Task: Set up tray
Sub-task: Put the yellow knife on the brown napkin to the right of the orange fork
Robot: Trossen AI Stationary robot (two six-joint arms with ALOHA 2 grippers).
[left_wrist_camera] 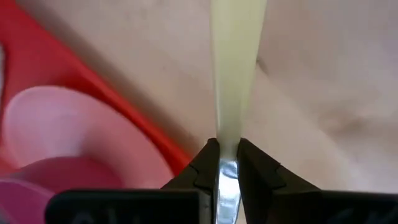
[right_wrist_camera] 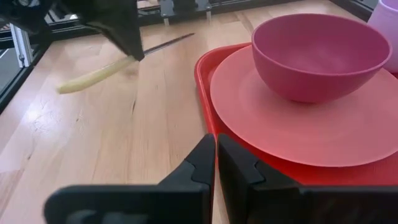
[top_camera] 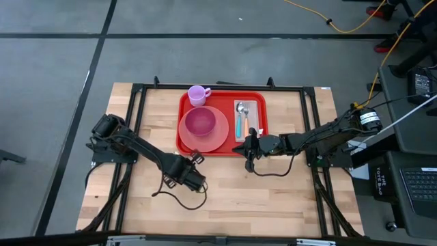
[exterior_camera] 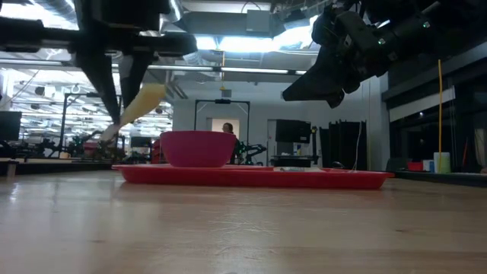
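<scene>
Gripping a knife [right_wrist_camera: 118, 65] with a pale yellow handle, the left hand [left_wrist_camera: 225, 163] hangs above the counter [top_camera: 273, 198], just off the near-left corner of the tray [top_camera: 257, 147]. Its fingers [left_wrist_camera: 205, 165] pinch the metal blade close to where the handle starts, and the handle points away from the hand. In the low view the knife is tilted and held clear of the wood.

The red tray lies flat on the counter toward its far side, about midway between the two arms. On its left part sits a pink plate [top_camera: 217, 140] with a darker pink bowl [top_camera: 199, 122] on top. A small pink cup [top_camera: 198, 94] stands at the tray's far-left corner. On the right part a pale napkin [top_camera: 251, 116] carries a spoon [top_camera: 240, 116] with a teal handle, and another piece of cutlery lies beside it.

The right hand [right_wrist_camera: 215, 163] is closed on nothing, its fingers pressed together. It hovers over the near edge of the tray, right of the plate, facing the bowl.
</scene>
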